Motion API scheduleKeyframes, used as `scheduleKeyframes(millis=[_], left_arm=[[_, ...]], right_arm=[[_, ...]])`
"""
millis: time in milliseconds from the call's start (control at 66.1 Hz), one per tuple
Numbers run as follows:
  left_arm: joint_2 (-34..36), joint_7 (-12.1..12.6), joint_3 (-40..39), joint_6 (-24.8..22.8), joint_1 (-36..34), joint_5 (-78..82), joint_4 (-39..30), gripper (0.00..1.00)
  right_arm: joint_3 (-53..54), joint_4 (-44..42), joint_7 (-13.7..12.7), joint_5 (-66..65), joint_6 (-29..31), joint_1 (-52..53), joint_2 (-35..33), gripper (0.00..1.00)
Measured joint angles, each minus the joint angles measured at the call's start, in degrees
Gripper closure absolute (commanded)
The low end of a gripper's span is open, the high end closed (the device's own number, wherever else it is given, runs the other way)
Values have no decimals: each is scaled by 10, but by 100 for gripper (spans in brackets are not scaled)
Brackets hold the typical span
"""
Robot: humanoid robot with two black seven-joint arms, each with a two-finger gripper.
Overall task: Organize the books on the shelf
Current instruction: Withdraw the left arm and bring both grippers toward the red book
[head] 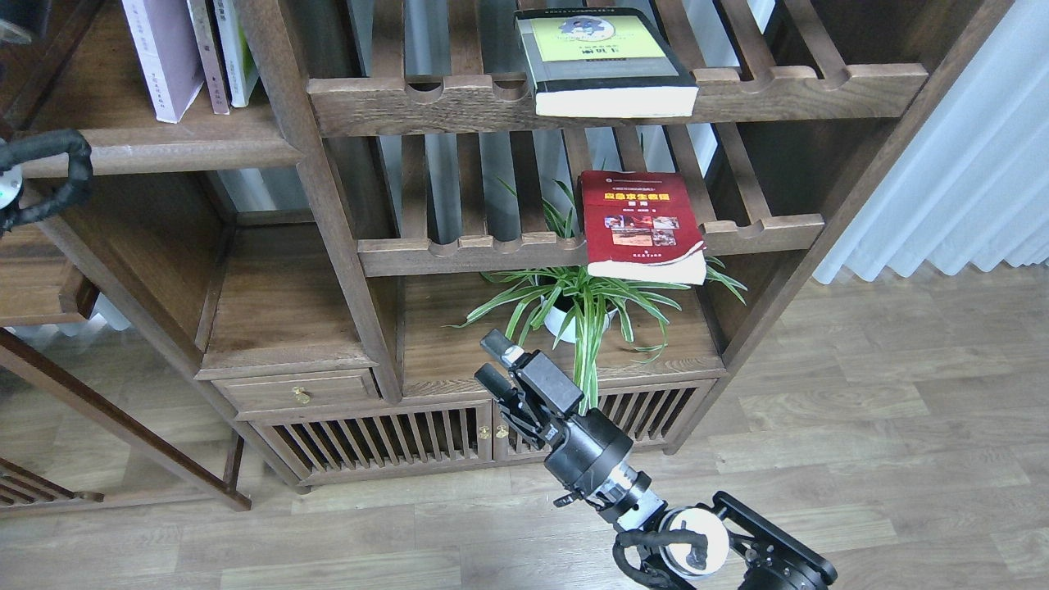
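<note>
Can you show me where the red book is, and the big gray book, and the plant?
red book [639, 221], head view, middle of its front cover.
gray book [602, 53], head view, on its yellow-green cover panel.
plant [586, 299], head view, on the green leaves above its white pot.

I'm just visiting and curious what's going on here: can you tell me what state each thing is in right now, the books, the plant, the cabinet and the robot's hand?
Grey-black book: lying flat on the upper slatted rack, overhanging its front rail.
Red book: flat on the lower slatted rack, overhanging too.
Upright books: standing on the solid shelf.
Potted plant: upright.
Drawer: closed.
Right gripper: open, empty, below the racks.
Left gripper: not visible.
</note>
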Motion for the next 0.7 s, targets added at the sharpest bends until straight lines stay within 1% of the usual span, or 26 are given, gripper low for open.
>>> scheduleKeyframes(millis=[121,166,227,363,378,499,620,696], left_arm=[[-32,6,-30,-112,28,-36,-1,37],[-40,16,-35,-152,41,-56,-1,39],[-48,36,-38,-179,55,-85,-1,39],[-63,72,-40,-192,83,-138,-1,38],[-68,80,-40,-192,93,-146,-1,38],[-87,86,-36,-193,109,-151,-1,39],[-120,88,-32,-193,118,-152,-1,41],[-145,102,-30,-193,122,-152,-1,44]], right_arm=[[9,0,0,1,0,0,0,2],[15,0,0,1,0,-1,0,2],[19,0,0,1,0,-1,0,2],[31,0,0,3,0,-1,0,2],[37,0,0,3,0,-1,0,2],[56,-1,0,4,0,-5,0,2],[68,-1,0,4,0,-10,0,2],[70,-1,0,4,0,-12,0,2]])
